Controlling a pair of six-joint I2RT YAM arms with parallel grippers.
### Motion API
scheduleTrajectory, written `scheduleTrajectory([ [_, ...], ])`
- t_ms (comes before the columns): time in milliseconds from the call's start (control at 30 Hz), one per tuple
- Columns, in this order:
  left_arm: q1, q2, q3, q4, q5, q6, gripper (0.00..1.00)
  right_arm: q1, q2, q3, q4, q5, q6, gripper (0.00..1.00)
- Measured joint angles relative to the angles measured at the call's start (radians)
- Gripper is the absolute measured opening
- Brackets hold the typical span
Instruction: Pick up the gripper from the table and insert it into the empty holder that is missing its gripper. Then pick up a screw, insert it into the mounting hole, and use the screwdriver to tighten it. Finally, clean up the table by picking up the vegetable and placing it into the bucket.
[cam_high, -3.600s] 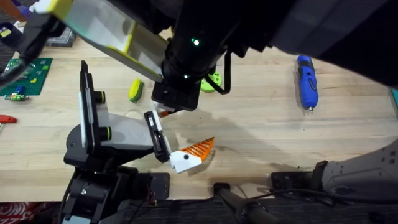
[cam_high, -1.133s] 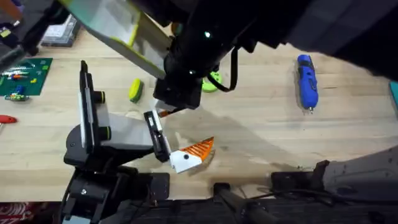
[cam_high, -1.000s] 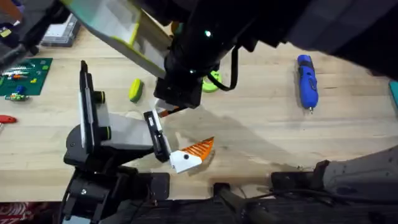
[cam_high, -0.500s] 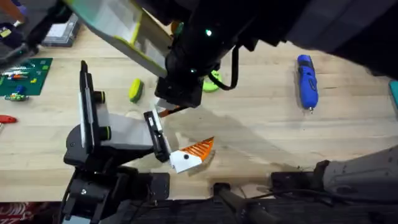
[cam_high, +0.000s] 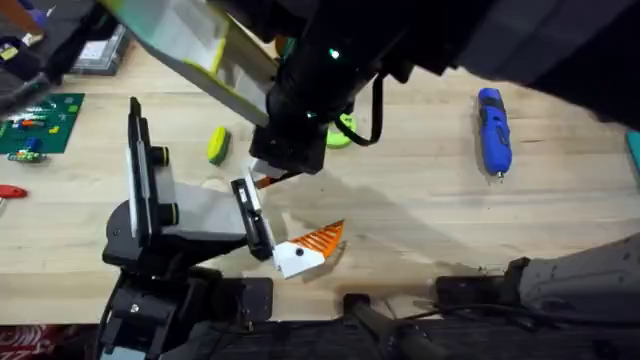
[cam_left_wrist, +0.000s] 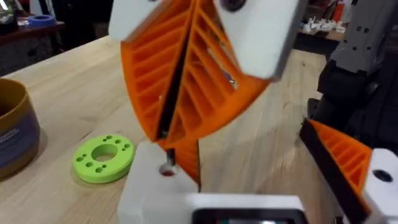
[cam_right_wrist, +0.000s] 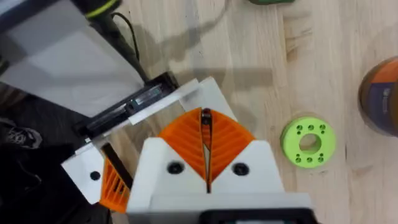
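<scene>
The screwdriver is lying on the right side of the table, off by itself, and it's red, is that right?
Not quite. The screwdriver does lie on the right side of the table, off by itself, but it is blue with black bands, not red. The overhead view shows this.

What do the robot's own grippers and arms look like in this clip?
Both grippers have white finger bodies with orange ribbed pads, each body fixed with dark screws; the left gripper looks the same. From overhead, an arm is black, with a green indicator light, a black cable loop and a grey-and-yellow link.
</scene>
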Motion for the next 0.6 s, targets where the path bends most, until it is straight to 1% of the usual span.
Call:
scheduleTrajectory([
  [600, 0.000, 0.000, 0.000, 0.000, 0.000, 0.000, 0.989, 0.000, 0.001, -0.018, 0.017, -0.003, 0.000, 0.010],
])
